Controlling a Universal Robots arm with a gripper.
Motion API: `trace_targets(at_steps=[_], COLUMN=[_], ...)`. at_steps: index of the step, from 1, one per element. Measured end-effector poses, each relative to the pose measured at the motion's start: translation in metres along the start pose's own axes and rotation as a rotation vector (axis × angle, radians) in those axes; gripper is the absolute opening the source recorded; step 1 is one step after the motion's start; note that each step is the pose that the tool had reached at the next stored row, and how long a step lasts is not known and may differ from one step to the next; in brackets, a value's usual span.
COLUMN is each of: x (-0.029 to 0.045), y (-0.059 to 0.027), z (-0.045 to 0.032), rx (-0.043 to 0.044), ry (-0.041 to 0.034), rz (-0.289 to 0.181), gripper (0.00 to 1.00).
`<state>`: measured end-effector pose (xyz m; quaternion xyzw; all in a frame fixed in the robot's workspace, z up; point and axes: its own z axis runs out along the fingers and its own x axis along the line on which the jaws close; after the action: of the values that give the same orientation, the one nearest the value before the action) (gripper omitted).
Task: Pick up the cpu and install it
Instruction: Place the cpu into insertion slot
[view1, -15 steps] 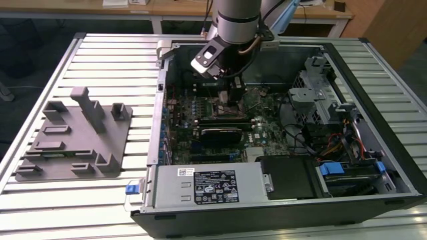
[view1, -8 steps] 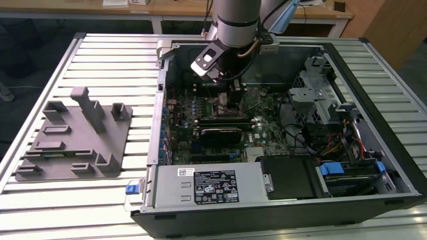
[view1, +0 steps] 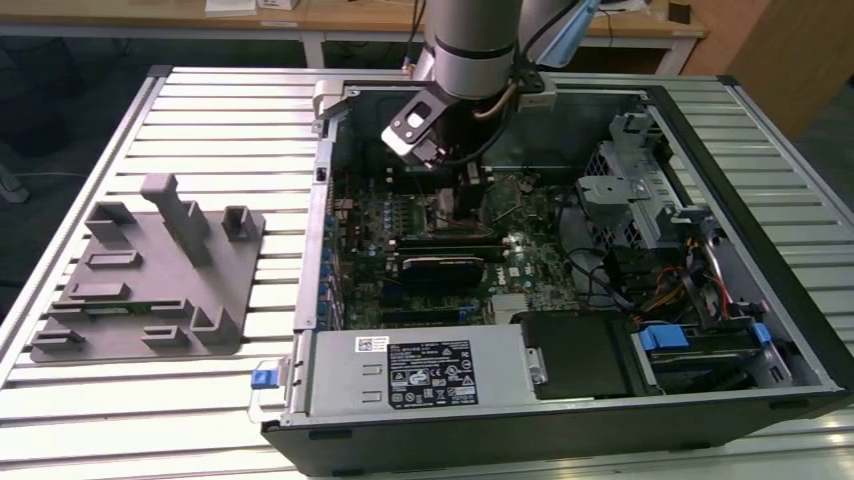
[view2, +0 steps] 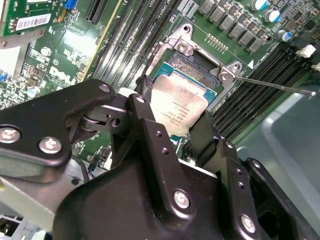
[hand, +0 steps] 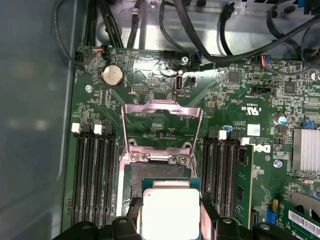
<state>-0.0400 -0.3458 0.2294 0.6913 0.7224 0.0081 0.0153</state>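
Note:
The cpu (view2: 177, 102), a flat square chip with a shiny silver top, is clamped between my gripper's (view2: 174, 109) black fingers (view2: 146, 95). In both wrist views it hangs over the motherboard's metal-framed socket (view2: 189, 66), overlapping the edge of the socket nearest the gripper. Whether it touches the socket I cannot tell. In the first wrist view the cpu (hand: 170, 210) sits in the gripper (hand: 170, 216) below the socket's raised load plate (hand: 162, 125). In the exterior view my arm (view1: 467, 50) reaches down into the open computer case (view1: 561, 420).
Memory slots (hand: 95, 175) flank the socket on both sides. The thin socket lever (view2: 270, 84) sticks out sideways. Black cables (hand: 200, 30) run along the case wall. A grey fixture (view1: 147, 270) lies on the slatted table on the exterior view's left, and a power supply (view1: 414, 370) sits at the case front.

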Motion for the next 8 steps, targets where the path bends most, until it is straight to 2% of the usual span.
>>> trace_targets(at_steps=[8], x=[0.0002], y=[-0.0002], z=[0.0069], rx=[0.0001], ry=[-0.0003], rz=[0.008], gripper=[0.55])
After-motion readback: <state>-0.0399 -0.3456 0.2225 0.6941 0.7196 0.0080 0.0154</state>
